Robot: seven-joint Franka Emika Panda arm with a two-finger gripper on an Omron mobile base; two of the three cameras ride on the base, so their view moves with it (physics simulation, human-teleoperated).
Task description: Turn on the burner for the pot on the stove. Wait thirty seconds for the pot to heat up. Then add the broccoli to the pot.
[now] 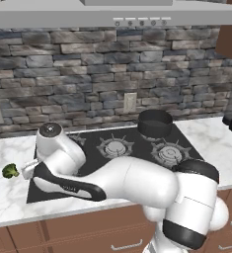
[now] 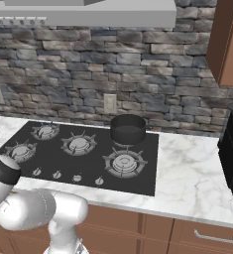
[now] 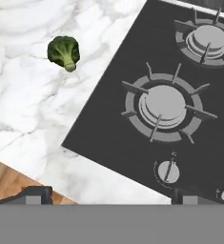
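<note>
Marble counter point(image 1: 4, 192) around black stove point(image 2: 63, 154), stone wall point(image 2: 88, 74) behind.

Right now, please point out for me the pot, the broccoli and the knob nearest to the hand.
pot point(image 2: 128, 129): right base view, on its dark side wall.
broccoli point(image 3: 63, 49): hand view, on the green head.
knob point(image 3: 168, 171): hand view, on its round cap.

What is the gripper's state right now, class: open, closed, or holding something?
Gripper: open and empty, jaws spread wide above the stove's front corner; the broccoli lies apart on the marble counter.
</note>
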